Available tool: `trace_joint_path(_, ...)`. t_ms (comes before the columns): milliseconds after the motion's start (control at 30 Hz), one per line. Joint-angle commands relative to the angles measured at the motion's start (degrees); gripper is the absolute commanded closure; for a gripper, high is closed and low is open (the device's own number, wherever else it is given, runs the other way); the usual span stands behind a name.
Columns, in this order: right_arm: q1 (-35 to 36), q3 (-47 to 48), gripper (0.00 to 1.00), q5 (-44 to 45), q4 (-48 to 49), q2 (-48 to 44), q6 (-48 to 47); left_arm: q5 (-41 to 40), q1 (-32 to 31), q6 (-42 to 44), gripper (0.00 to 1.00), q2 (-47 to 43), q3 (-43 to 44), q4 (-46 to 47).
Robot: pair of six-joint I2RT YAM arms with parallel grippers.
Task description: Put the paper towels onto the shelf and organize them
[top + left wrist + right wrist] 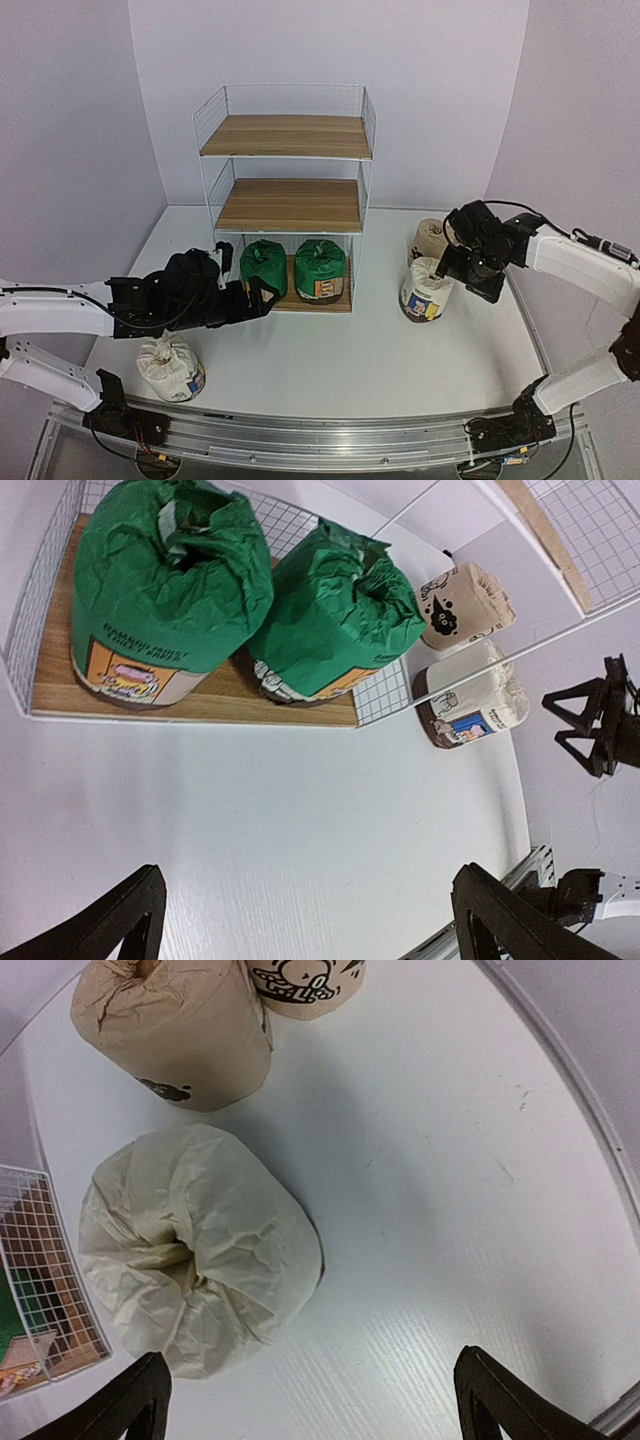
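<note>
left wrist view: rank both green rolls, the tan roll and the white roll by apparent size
1. left green roll
2. right green roll, slightly smaller
3. tan roll and white roll: look alike, both farther away, so unranked

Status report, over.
Left tool open, empty; right tool open over white roll. Two green rolls on shelf bottom; four more on table. No obstruction seen.

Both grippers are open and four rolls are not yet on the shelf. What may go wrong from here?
1. The right gripper hangs open over the white roll, but the roll lies off-centre; one finger may land on the wrap and tip it toward the tan roll close by.
2. The left gripper is close to the left green roll; a careless swing may push it.
</note>
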Motion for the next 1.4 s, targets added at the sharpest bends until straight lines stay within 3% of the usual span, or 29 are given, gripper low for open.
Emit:
trace_joint_path(0, -4.96, 3.38, 0.07, -15.28, 4.80, 3.49, -4.90, -0.46, -0.08, -1.57, 0.00, -3.05, -1.66, -3.95)
trace_joint_path(300, -10.19, 3.17, 0.25, -19.55, 7.08, 9.56, -8.12, -1.88, -0.09, -1.53, 0.00, -4.25, -1.62, -5.62)
trace_joint_path(700, -12.14, 0.06, 0.28, -19.12, 13.81, 11.28, -8.64, -1.91, -0.09, -1.28, 0.00, -2.29, -0.87, -5.09)
trace_joint_path(900, -12.27, -1.03, 0.49, -19.80, 15.11, 12.33, -9.52, -1.80, -0.09, -1.28, 0.00, -2.70, -0.64, -5.40)
trace_joint_path(1367, -12.23, -3.24, 0.82, -24.95, 15.13, 8.36, -16.41, 0.83, -0.08, 0.21, 0.00, -3.31, 0.89, -6.85)
